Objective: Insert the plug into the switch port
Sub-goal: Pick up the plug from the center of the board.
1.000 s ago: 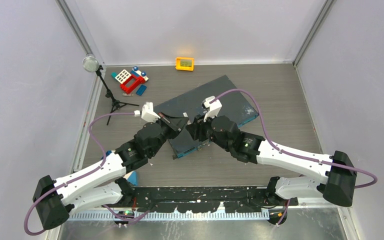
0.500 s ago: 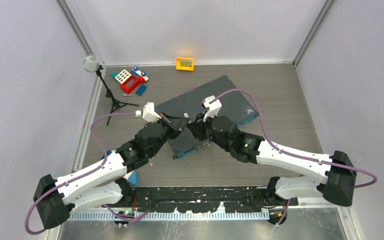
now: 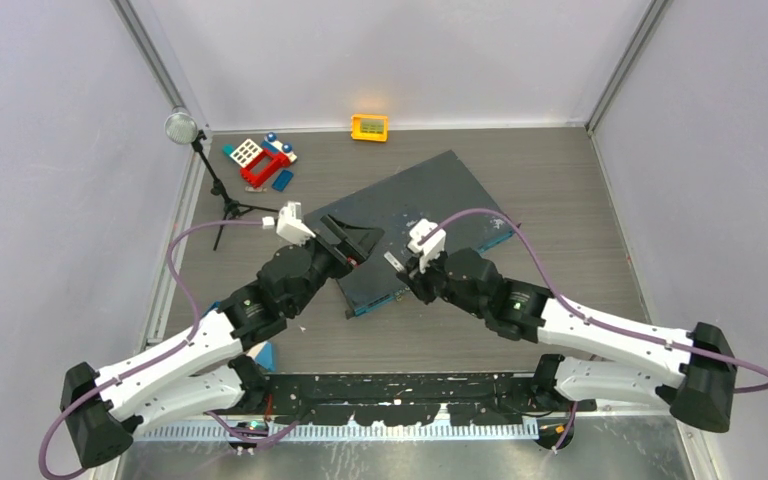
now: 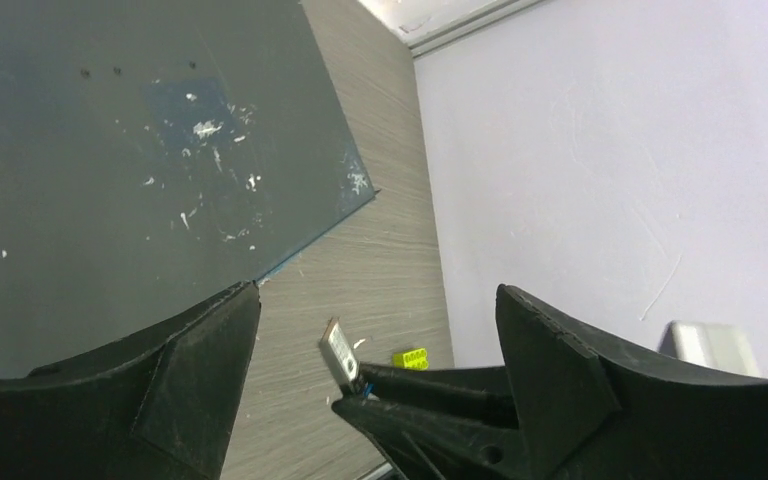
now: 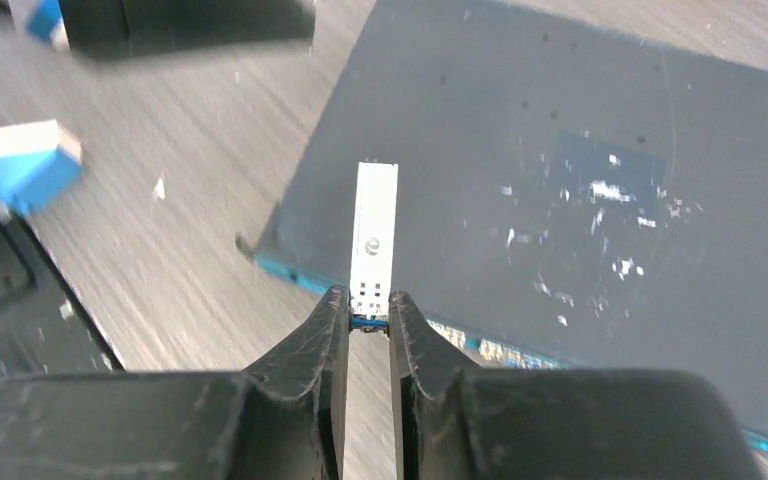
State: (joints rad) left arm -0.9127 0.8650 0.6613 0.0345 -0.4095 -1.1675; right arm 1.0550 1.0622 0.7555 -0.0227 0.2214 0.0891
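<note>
Right jaws pinching slim, flat white plug (image 5: 374, 235)

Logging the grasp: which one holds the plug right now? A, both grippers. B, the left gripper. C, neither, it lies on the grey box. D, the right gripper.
D: the right gripper pinches the plug by its near end, while the left gripper is wide open.

On the grey bench (image 3: 580, 200), a small orange-yellow box (image 3: 369, 127) lies at the far edge. Left of it are red, white and blue toy bricks (image 3: 260, 160), just beside a black tripod (image 3: 222, 190).
</note>
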